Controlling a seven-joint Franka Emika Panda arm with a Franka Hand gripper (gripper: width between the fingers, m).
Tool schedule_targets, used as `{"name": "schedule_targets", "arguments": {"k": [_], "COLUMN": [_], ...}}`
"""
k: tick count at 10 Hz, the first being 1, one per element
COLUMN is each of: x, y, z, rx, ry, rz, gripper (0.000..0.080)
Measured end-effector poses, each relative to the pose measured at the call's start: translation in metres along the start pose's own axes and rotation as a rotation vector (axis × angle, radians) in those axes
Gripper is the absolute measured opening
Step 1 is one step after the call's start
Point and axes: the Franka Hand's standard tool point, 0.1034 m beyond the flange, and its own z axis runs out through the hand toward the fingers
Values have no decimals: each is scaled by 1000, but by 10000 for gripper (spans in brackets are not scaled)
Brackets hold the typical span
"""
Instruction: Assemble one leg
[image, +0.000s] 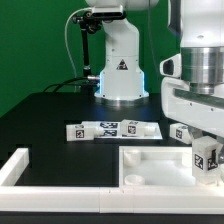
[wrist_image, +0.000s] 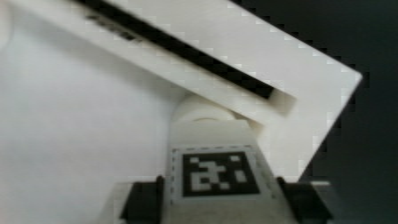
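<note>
My gripper (image: 207, 172) is at the exterior view's right, shut on a leg (image: 206, 157), a stubby white block with a black-and-white tag. It holds the leg upright over the right end of the large white tray-like part (image: 150, 168). In the wrist view the tagged leg (wrist_image: 217, 165) sits between my two dark fingertips (wrist_image: 150, 200), and its far end reaches into a corner of the tray (wrist_image: 89, 110) by its raised wall. Another leg (image: 181, 132) lies on the table behind the tray.
The marker board (image: 112, 129) lies flat behind the tray. A white L-shaped frame piece (image: 14, 168) lies at the exterior view's left front. The arm's white base (image: 120, 70) stands at the back on the black table.
</note>
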Motion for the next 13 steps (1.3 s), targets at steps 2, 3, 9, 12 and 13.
{"name": "schedule_targets", "arguments": {"k": [2,3,9,12,13], "x": [-3,-3,-11,-6,-6], "y": [-1,-1,0,0,1], "z": [0,0,1,1,2], "rx": [9,10,5,2,-6], "ry": [-15,-23,-10,3,12], "rz": [215,320,-374,-549,-653], "gripper": [285,285,635,648,648]}}
